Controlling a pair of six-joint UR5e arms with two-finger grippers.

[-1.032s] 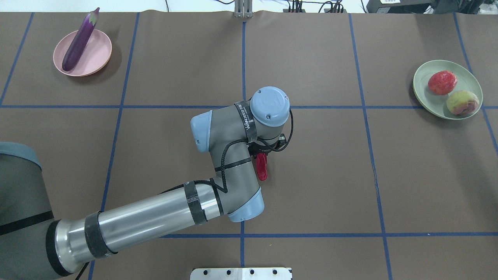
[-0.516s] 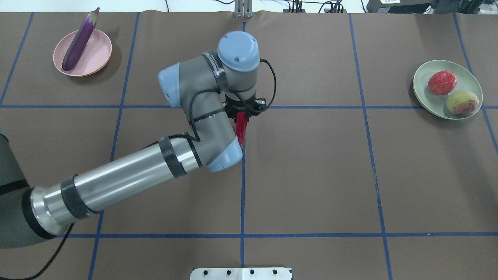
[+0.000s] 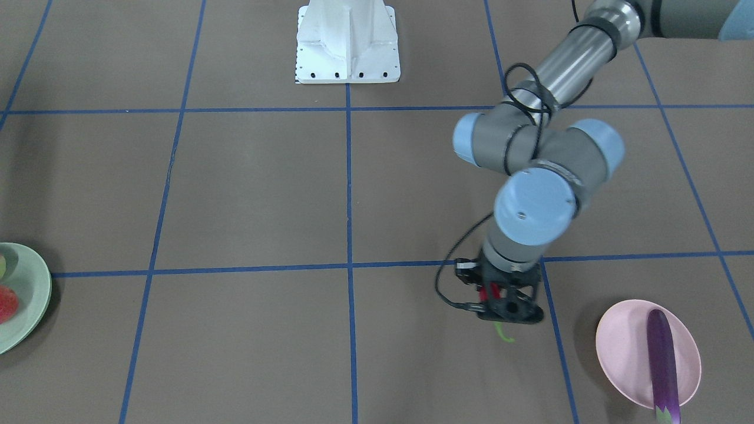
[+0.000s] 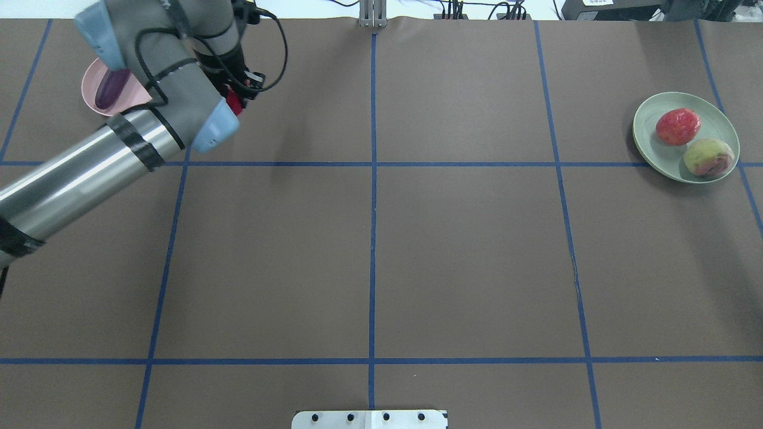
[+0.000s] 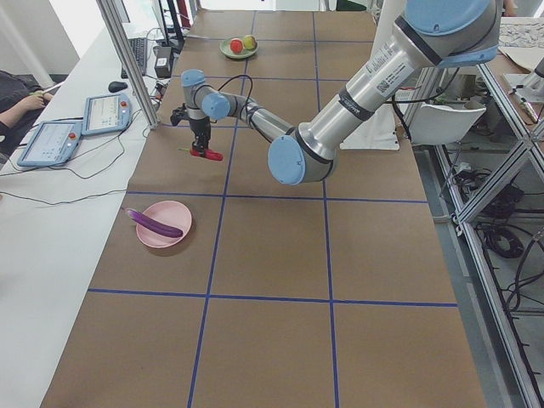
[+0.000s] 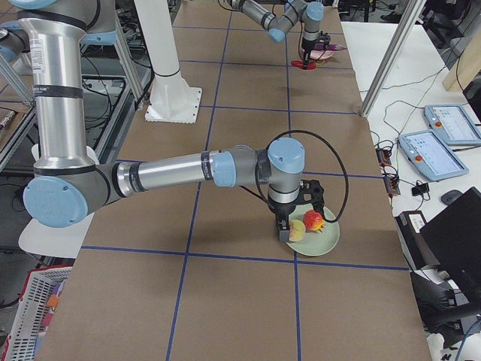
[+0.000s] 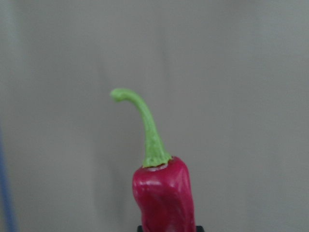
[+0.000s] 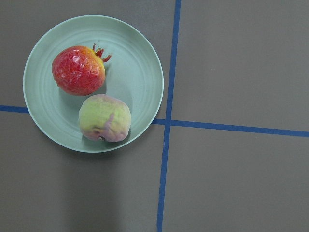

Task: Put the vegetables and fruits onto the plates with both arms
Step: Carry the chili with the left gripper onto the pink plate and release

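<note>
Left gripper (image 3: 505, 309) clamps chili pepper (image 7: 164, 198), pointing down, arm outstretched near pink plate (image 3: 621, 353); right gripper (image 6: 288, 228) state unclear.

From overhead, the left arm (image 4: 173, 77) covers most of the pink plate (image 4: 88, 95) and the eggplant (image 4: 112, 88), and only a red sliver of the chili (image 4: 234, 106) peeks out. Front cam chops the green plate (image 3: 35, 294) off at the edge. The right gripper (image 6: 285, 229) is big in the right cam, but I can't make out whether its jaws are open or closed.
</note>
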